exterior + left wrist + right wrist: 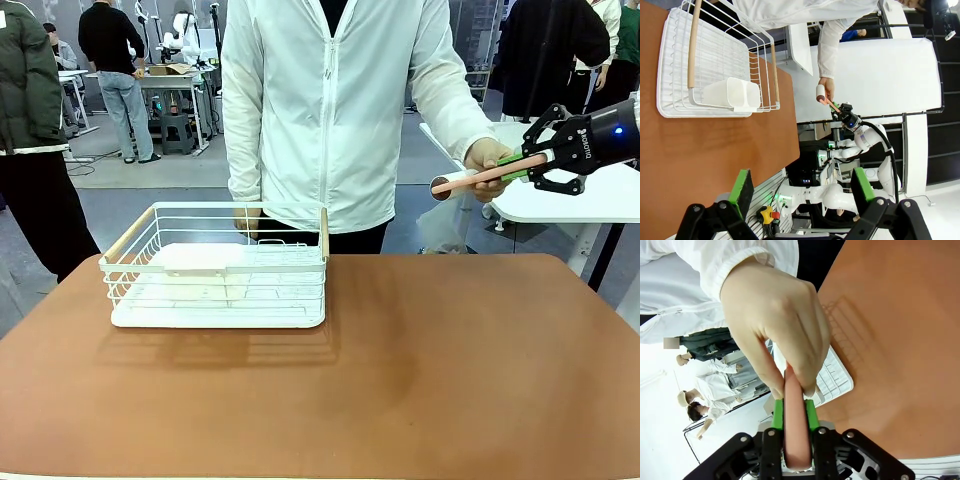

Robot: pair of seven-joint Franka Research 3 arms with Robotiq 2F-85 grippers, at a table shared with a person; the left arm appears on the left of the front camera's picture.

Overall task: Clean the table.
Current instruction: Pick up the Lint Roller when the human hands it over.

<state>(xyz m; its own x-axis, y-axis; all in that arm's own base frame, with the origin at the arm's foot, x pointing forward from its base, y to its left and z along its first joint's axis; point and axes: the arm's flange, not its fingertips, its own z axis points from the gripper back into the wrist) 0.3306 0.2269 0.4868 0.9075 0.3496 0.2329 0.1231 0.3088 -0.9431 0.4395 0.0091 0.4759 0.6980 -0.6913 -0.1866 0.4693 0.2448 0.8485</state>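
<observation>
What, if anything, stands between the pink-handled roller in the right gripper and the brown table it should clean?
The person's hand grips the pink-handled roller just ahead of the right gripper, beyond the table at its far right corner. A white wire rack occupies its far left; nothing else visible intervenes.

- You are working in a robotics lab or open workshop hall; nothing here is domestic.
- Your reddish-brown counter (pixel 450 380) stands on a bare grey floor (pixel 150 190), with a white-topped table (pixel 600 200) near its far corner.
- A white robot arm (pixel 875 145), a black cable running along it, stands by the counter.
- Behind, a work bench (pixel 185 82) carries a cardboard box (pixel 168 69) and assorted gear.
- Several people (pixel 112 50) stand about at benches farther back in the same open room.
</observation>
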